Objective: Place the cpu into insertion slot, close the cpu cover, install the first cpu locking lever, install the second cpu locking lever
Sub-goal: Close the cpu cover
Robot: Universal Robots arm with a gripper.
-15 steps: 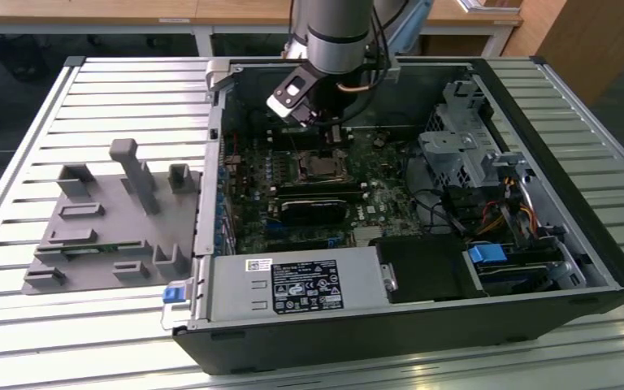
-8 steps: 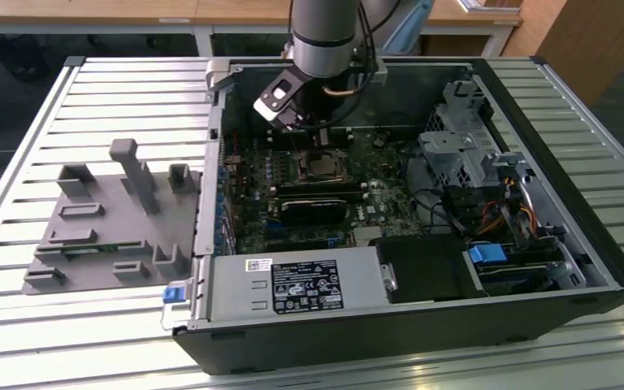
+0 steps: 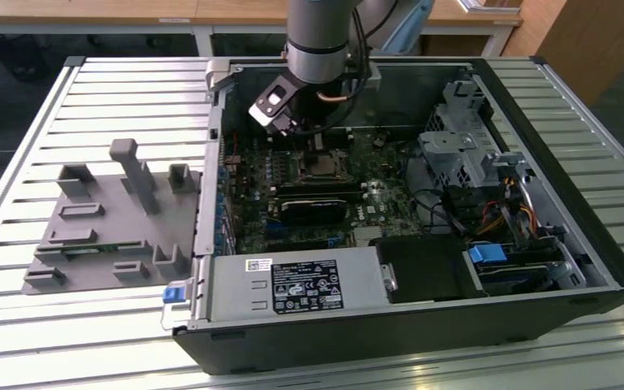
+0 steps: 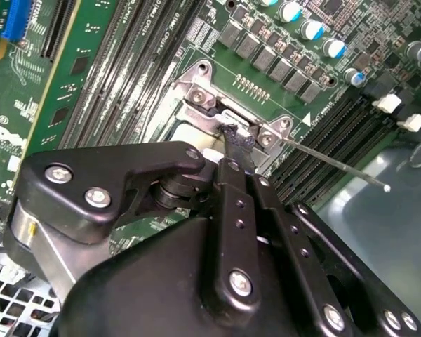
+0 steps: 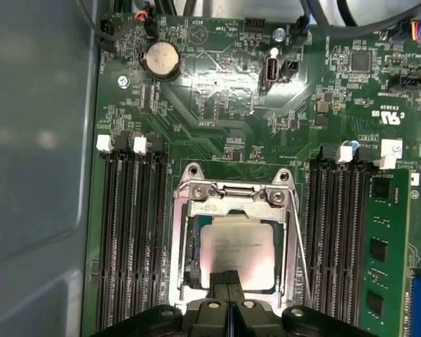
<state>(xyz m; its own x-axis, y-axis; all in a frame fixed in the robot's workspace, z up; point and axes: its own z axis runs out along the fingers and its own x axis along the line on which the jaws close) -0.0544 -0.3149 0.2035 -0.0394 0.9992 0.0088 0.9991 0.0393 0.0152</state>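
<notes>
The cpu, silvery-grey and square, lies flat in the insertion slot on the green board. The cpu cover, a silvery frame, is down around it, and the chip shows through its cut-out. My gripper is shut with nothing between its fingers. Its black tip rests at the cover's edge, right over the chip, as both wrist views show. One thin locking lever juts away from the socket, unlatched; another runs along the socket's side. In the exterior view the gripper hangs inside the case above the cpu.
Black memory slots flank the socket, and a green memory stick stands in one. A coin battery sits farther off. The case wall, drive cage and power supply ring the board. A grey fixture lies outside.
</notes>
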